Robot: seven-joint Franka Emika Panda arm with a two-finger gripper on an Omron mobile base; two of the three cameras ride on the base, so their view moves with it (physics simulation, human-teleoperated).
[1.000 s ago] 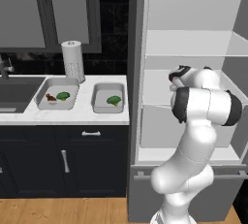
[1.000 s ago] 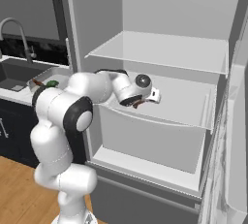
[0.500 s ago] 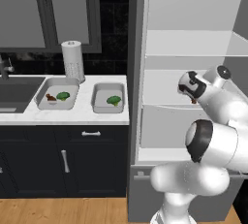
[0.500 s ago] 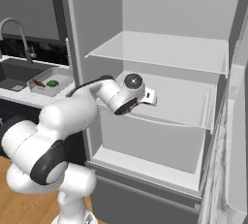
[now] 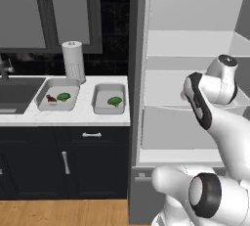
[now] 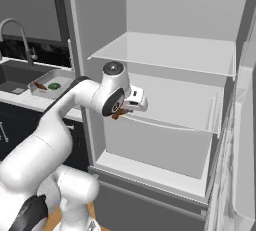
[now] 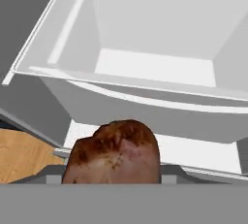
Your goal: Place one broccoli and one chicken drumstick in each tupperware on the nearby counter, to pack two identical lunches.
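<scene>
Hand (image 6: 121,113) raised in front of the open fridge (image 6: 165,50), level with the middle shelf (image 6: 175,105), fingers clamped on a chicken drumstick (image 7: 114,152). Reddish-brown piece visible between the jaws in the right base view, poking out below the wrist. In the hand view, bulbous end of the drumstick right up against the camera, fridge drawer (image 7: 145,58) shut beyond it, strip of wooden floor (image 7: 19,152) off to the lower left.

Well off to the hand's left, on the worktop (image 5: 73,116): two tupperware trays side by side. Nearer tray (image 5: 108,99) with one broccoli (image 5: 114,101) in it. Farther tray (image 5: 57,94), next to the sink (image 5: 14,93), with a second broccoli (image 5: 63,96) and a second drumstick (image 5: 51,98) lying just beside each other. Paper towel roll (image 5: 73,61) upright behind the farther tray. Faucet (image 6: 17,35) beyond the sink.
</scene>
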